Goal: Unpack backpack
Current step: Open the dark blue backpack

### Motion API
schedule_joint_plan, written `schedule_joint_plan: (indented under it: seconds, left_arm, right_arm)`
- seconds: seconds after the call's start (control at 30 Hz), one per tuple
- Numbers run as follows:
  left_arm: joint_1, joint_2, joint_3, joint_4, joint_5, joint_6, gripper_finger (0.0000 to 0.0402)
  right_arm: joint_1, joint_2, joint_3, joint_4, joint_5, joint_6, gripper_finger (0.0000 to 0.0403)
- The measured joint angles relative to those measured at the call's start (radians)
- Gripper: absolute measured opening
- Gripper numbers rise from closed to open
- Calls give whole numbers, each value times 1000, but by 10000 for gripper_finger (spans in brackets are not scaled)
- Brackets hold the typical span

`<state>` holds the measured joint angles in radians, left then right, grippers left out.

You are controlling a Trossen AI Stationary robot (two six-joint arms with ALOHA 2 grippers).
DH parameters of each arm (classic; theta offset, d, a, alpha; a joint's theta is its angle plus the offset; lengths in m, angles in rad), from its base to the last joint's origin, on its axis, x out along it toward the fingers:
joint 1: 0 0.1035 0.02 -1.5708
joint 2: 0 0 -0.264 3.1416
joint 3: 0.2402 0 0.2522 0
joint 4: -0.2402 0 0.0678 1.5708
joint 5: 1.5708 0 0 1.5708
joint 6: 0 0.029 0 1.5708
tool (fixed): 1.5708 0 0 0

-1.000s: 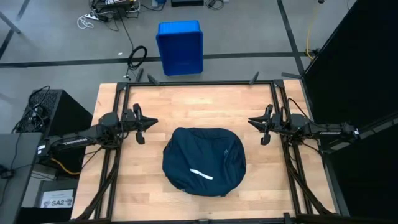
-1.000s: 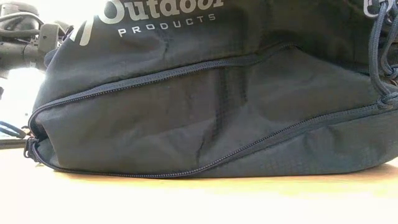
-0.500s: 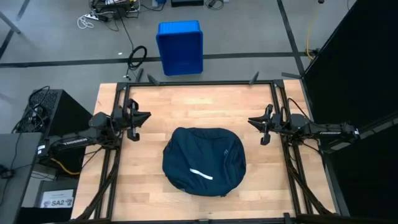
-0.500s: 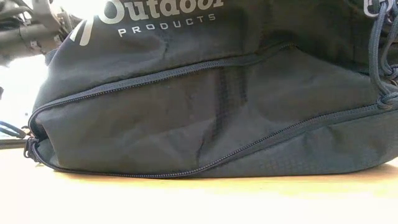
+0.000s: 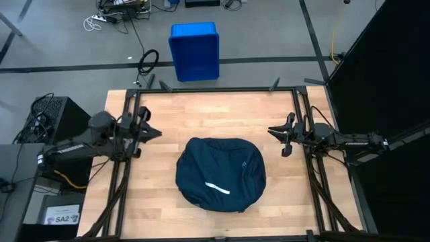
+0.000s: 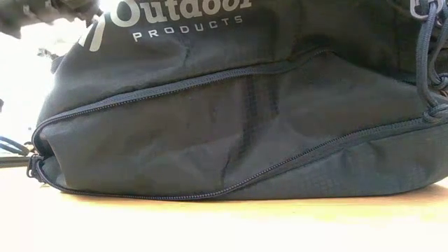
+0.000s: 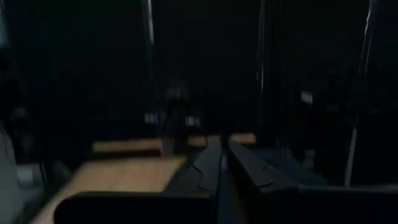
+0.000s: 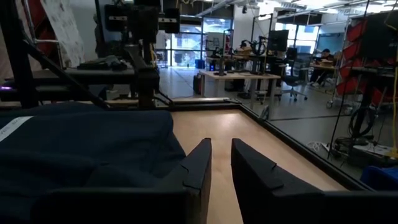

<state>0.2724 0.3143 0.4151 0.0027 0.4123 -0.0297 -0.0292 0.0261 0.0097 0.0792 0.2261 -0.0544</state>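
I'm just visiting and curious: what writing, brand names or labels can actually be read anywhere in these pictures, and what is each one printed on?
"Outdoor PRODUCTS": white print on the side of the backpack, low view; the tops of the upper word's letters are cut off by the picture's edge.
"SA2": on a small placard on the floor beside the table's left edge, high view.
Small white logo on top of the backpack, high view: too small to read.
White sheet with marks in the right wrist view: too blurred to read.

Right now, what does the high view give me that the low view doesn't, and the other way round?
Only the high view shows both arms apart from the backpack: the left tool shut by the table's left edge, the right tool by the right edge. It also shows the blue bin on the floor beyond the table. Only the low view shows the closed zippers and printed lettering. Both show the backpack lying on the table.
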Motion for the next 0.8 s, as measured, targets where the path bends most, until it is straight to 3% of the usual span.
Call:
schedule_joint_plan:
  seconds: [0.2,0.4,0.5,0.67,0.8]
  left_arm:
    - [-102,267,145,-151,-11,62,0]
    - [-225,548,285,-307,-160,259,0]
    - [-297,677,344,-350,-175,302,7]
    - [-474,856,468,-361,-184,336,47]
    - [-569,979,577,-429,-301,370,99]
  right_arm:
    - [0,0,0,1,0,0,31]
    - [0,0,0,2,0,0,25]
    - [0,0,0,1,0,0,25]
    - [0,0,0,2,0,0,31]
    - [0,0,0,1,0,0,35]
